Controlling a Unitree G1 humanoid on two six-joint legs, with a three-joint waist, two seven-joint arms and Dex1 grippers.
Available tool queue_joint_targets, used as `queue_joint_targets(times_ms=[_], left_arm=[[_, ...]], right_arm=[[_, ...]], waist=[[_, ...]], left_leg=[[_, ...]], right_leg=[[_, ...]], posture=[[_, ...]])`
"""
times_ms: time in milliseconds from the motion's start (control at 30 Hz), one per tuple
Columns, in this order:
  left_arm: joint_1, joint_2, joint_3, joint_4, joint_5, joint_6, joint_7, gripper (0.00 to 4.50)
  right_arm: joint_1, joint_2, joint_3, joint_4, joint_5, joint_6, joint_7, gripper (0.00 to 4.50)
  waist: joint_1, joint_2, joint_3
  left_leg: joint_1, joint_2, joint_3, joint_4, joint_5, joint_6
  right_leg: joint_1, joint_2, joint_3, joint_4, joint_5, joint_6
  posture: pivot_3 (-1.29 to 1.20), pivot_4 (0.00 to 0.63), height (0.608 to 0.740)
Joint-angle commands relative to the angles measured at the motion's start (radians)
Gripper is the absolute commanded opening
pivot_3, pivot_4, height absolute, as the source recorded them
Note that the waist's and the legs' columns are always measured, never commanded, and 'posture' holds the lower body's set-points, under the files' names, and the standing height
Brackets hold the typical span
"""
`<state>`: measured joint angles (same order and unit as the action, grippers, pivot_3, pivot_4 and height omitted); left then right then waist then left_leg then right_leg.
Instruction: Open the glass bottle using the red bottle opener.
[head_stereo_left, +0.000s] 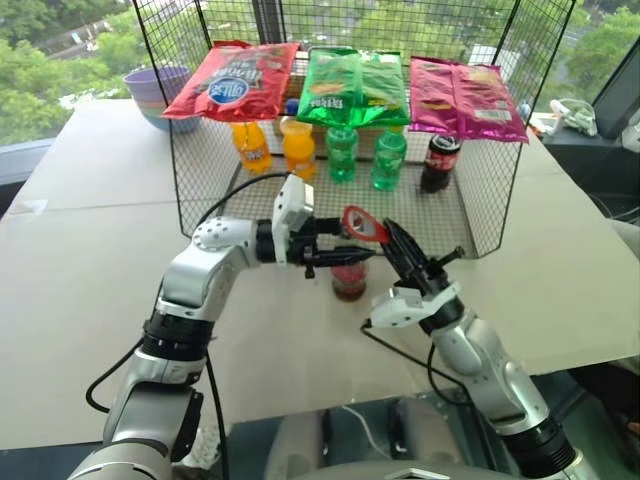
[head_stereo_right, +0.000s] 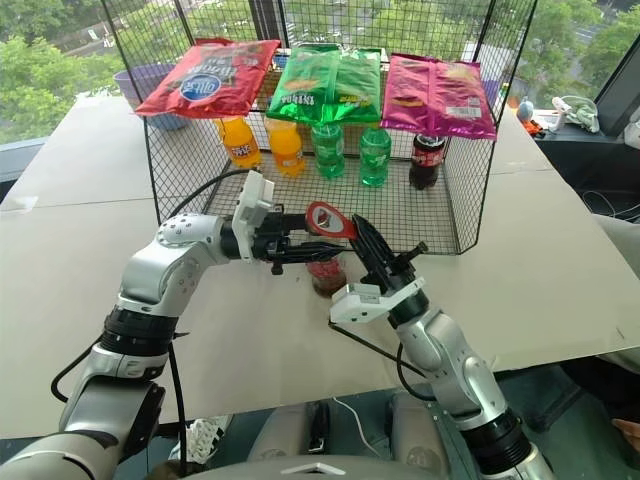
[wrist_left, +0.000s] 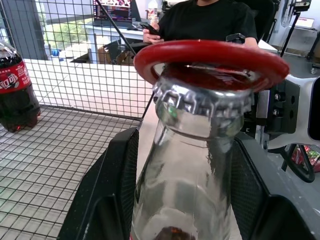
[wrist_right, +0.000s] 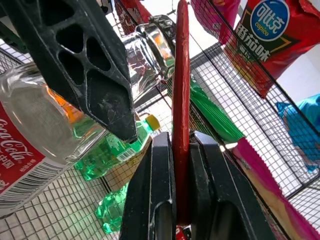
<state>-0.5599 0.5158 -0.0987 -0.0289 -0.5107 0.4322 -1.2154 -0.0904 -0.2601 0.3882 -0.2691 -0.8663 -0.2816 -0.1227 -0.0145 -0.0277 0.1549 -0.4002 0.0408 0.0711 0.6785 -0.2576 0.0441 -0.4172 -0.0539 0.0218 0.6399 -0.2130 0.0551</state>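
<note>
Bottle, glass, upright on the table before the wire rack; left gripper clamped round its neck. Opener, red, pinched in the closed right gripper, ring seated over the cap.

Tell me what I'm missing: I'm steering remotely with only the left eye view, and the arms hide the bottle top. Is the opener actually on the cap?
Observer: Yes. In the left wrist view the red bottle opener has its ring seated over the crown cap of the glass bottle.
Operator: Is the cap off yet?
Observer: No, its crimped edge sits on the bottle mouth.
Operator: How is the opener held?
Observer: The right wrist view shows the right end effector shut on the handle, edge-on between its fingers.
Operator: And the bottle?
Observer: The left end effector grips its neck on both sides.
</note>
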Motion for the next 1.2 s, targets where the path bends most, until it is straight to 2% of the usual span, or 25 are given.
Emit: queue_joint_targets(times_ms=[33,333,567,733,967,1200], left_arm=[[-0.016,0.001,-0.009,-0.003,0.005,0.002,-0.004,1.88],[-0.016,-0.015,-0.028,0.027,0.025,-0.024,-0.012,1.88],[-0.001,-0.032,-0.052,0.055,0.044,-0.064,-0.015,1.88],[0.017,-0.036,-0.054,0.053,0.038,-0.081,-0.009,1.88],[0.041,-0.034,-0.042,0.029,0.026,-0.087,0.004,1.88],[0.064,-0.014,-0.027,0.011,0.023,-0.087,0.002,1.88]], right_arm=[[0.017,-0.046,0.026,0.019,-0.058,0.042,0.097,0.0],[-0.005,-0.258,-0.107,-0.227,0.028,0.148,0.48,0.0],[-0.046,-0.393,-0.194,-0.324,0.135,0.167,0.645,0.0],[-0.128,-0.378,-0.202,-0.319,0.179,0.184,0.664,0.0],[-0.169,-0.292,-0.153,-0.287,0.201,0.181,0.638,0.0],[-0.24,-0.237,-0.174,-0.31,0.232,0.153,0.609,0.0]], waist=[[0.0,0.0,0.0],[0.006,0.0,-0.001],[0.004,0.0,-0.001],[0.001,0.0,-0.001],[0.003,0.0,-0.001],[0.004,0.0,-0.001]], left_leg=[[0.0,0.0,0.0,0.0,0.0,0.0],[0.001,0.0,0.0,0.0,0.0,0.0],[0.001,0.0,0.0,0.0,0.0,0.0],[0.002,0.001,0.0,0.0,0.0,0.0],[0.001,0.0,0.0,-0.001,0.0,0.0],[0.0,0.001,0.0,-0.001,0.0,0.0]], right_leg=[[0.0,0.0,0.0,0.0,0.0,0.0],[0.001,0.0,-0.001,0.0,0.0,0.0],[0.002,0.0,-0.001,-0.002,0.0,0.0],[0.002,0.0,-0.001,-0.002,0.0,0.0],[0.002,-0.001,-0.001,-0.003,0.0,0.0],[0.001,-0.001,-0.002,-0.003,0.0,0.0]], posture=[[0.0,0.15,0.74],[0.0,0.15,0.74],[0.0,0.15,0.74],[0.0,0.15,0.74],[0.0,0.15,0.74],[0.0,0.15,0.74]])
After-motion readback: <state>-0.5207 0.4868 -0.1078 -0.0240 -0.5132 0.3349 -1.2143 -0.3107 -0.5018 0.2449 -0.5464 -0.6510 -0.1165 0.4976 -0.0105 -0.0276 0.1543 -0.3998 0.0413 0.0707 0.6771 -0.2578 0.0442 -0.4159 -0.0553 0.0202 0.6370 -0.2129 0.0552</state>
